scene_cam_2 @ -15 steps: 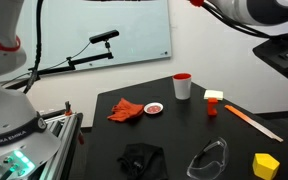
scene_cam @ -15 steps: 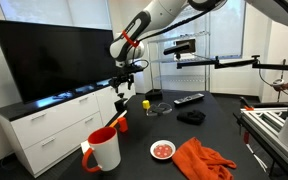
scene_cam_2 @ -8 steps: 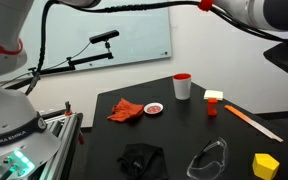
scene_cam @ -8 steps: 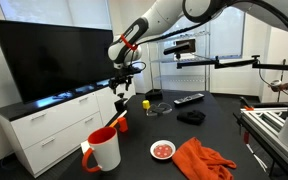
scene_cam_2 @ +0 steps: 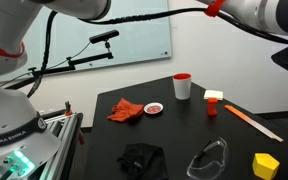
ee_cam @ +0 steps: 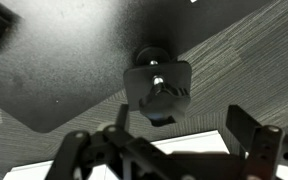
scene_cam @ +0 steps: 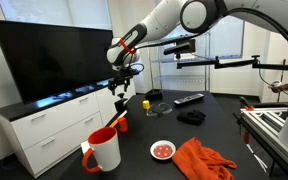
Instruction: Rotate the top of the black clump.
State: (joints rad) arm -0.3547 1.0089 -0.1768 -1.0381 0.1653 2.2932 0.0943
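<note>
The black clump [ee_cam: 159,92] shows from above in the wrist view as a squarish black body with a knobbed top, standing near the dark table's edge. In an exterior view it is a slim upright piece [scene_cam: 121,108], right under my gripper [scene_cam: 121,90]. My gripper [ee_cam: 162,142] hangs above it with its jaws wide open and nothing between them. One finger [ee_cam: 249,130] shows at the right of the wrist view. It touches nothing. The gripper is out of frame in the second exterior view.
A white mug [scene_cam: 103,150], a small red-filled dish [scene_cam: 162,150] and an orange cloth [scene_cam: 202,158] lie at the near end. A yellow block [scene_cam: 145,103], a remote [scene_cam: 188,99] and a black fabric lump [scene_cam: 191,117] lie beyond. A TV [scene_cam: 54,60] stands close beside the arm.
The arm's upper links have swung a little. The gripper has stayed open over the clump, barely shifting.
</note>
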